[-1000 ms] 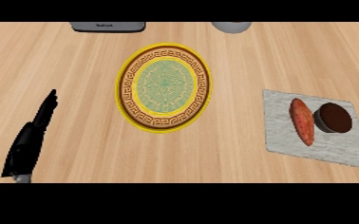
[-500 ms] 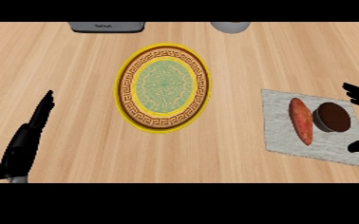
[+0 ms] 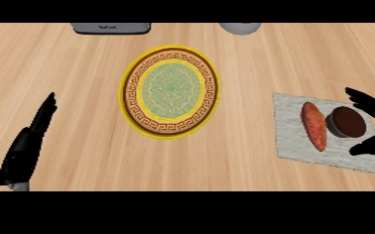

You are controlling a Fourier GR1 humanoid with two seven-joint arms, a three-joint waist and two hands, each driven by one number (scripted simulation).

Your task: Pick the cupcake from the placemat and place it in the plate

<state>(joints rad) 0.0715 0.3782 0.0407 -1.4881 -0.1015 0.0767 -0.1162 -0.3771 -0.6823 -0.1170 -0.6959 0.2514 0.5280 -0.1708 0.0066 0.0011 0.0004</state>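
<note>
Our right hand (image 3: 359, 97) has come further in, fingers spread either side of the cupcake (image 3: 346, 121), holding nothing; left hand (image 3: 31, 141) unchanged, straight-fingered.

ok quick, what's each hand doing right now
left hand: open, holding nothing
right hand: open beside the cupcake, holding nothing

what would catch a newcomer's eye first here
The big yellow-rimmed patterned plate sits mid-counter and draws the eye first. At the right, a pale placemat holds a dark cupcake beside an orange-red oblong food, with the black right hand showing fingers on either side of the cupcake, not closed on it. The left hand rests open at the lower left.
</note>
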